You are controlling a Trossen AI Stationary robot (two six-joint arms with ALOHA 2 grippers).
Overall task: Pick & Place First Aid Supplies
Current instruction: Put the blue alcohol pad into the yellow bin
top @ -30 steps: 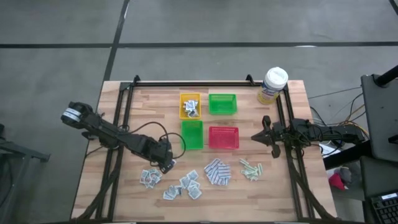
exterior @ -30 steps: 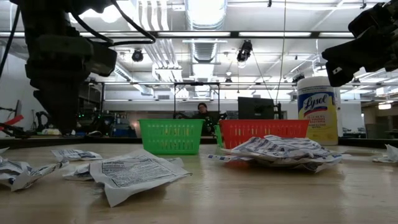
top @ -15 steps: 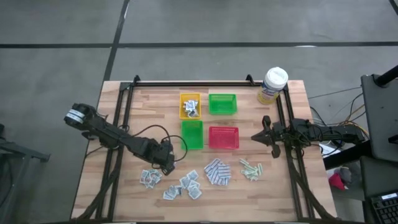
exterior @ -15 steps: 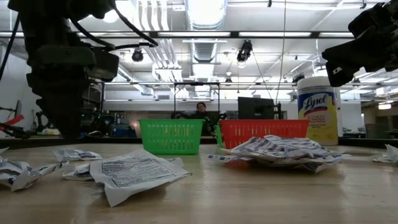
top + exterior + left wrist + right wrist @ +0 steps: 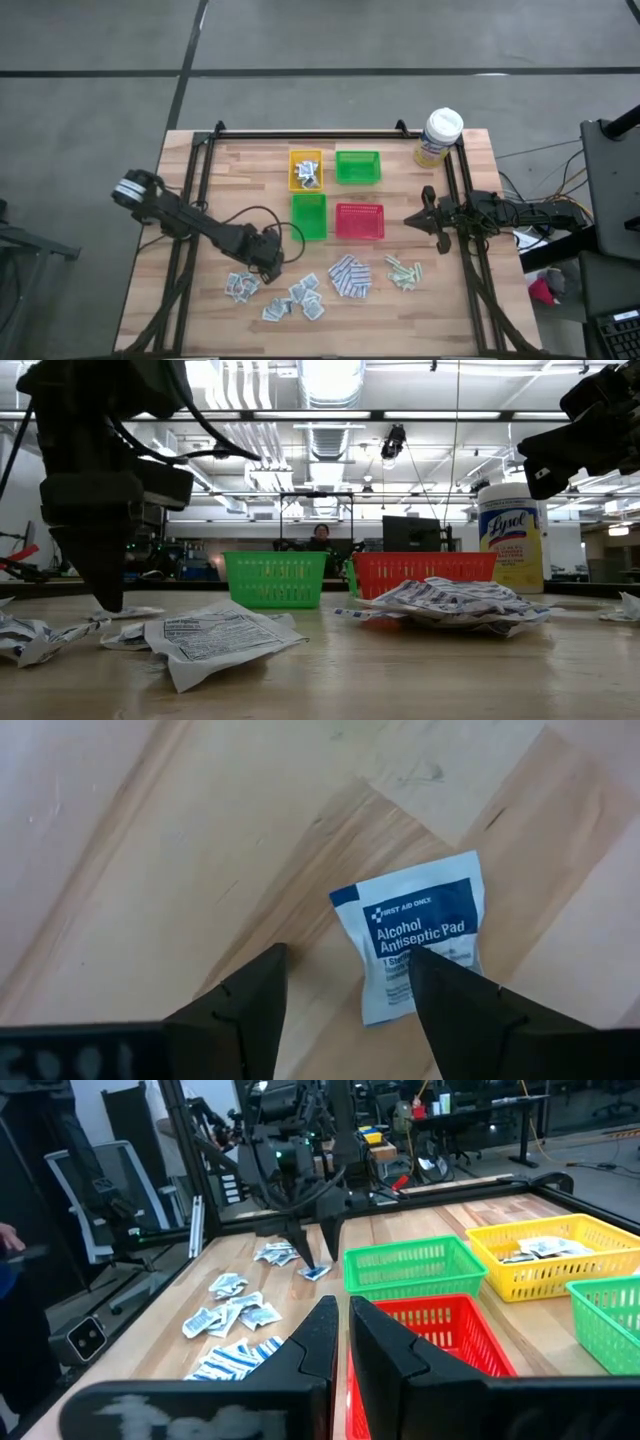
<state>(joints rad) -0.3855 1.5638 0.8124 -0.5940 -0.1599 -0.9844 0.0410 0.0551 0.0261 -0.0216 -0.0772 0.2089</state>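
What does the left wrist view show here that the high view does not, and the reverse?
Only the left wrist view shows the print on the packet: "Alcohol Antiseptic Pad", lying flat on bare wood, partly behind one finger of the open left claw.

Only the high view shows the layout: yellow tray, two green trays, red tray, yellow canister, the other packets, and the right claw waiting beside the red tray.

Both show the left claw over the wooden table.
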